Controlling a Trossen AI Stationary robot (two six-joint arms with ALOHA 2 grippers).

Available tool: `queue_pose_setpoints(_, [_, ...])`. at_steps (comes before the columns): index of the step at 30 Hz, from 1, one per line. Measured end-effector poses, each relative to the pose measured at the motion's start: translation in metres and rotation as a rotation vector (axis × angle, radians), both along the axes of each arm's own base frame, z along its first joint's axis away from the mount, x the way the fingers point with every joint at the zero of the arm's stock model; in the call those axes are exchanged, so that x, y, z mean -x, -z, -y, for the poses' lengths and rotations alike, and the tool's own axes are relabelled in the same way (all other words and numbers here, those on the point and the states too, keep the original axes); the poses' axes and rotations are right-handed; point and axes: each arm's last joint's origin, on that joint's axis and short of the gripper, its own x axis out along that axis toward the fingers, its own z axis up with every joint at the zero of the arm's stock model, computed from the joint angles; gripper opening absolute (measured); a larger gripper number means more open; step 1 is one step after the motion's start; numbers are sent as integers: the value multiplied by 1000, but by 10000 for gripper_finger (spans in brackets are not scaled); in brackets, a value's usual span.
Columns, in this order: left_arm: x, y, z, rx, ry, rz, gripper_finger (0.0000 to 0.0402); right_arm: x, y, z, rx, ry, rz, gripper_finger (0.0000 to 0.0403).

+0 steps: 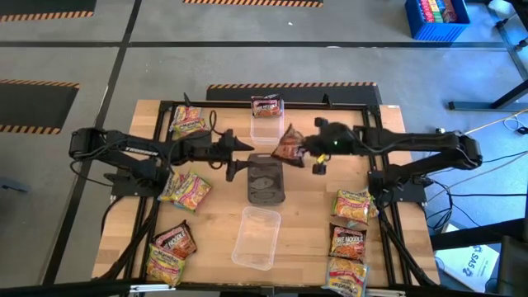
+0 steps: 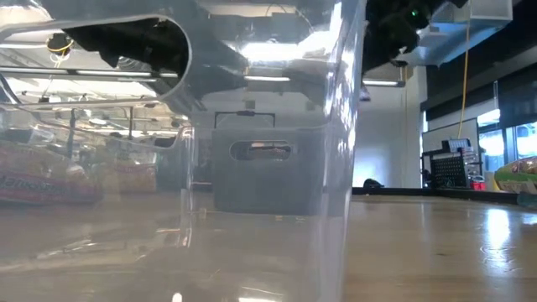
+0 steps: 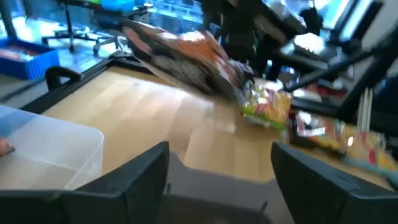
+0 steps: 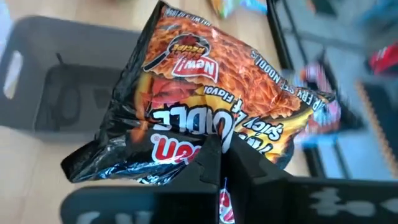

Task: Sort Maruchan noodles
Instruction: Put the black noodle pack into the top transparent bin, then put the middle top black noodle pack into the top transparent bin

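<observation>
Glossy crinkled plastic noodle packet (image 4: 205, 93); pale wood table (image 1: 305, 223); seemingly matt grey bin (image 1: 266, 177).

1. A dark brown-red noodle packet (image 4: 199, 106), printed with orange noodles, is pinched at its crumpled lower edge by the right claw (image 4: 219, 165), whose fingers are closed together on it.
2. A dark grey bin (image 4: 56, 81) is seen behind the packet, lying on the wooden bench (image 4: 37, 180).
3. Blurred packets are seen beyond, not identifiable.
</observation>
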Motion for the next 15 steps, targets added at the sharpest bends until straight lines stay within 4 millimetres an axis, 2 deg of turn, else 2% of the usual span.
queue_pose_setpoints(5, [-4,-7,-5,111,-34,31,298,-16,3,-17,144,-53,22,0])
queue_pose_setpoints(11, [-5,-8,-5,200,-46,48,294,-33,6,-34,314,-93,56,1])
queue_pose_setpoints(15, [-5,-9,-5,210,-46,50,294,-40,9,-39,357,-126,65,1])
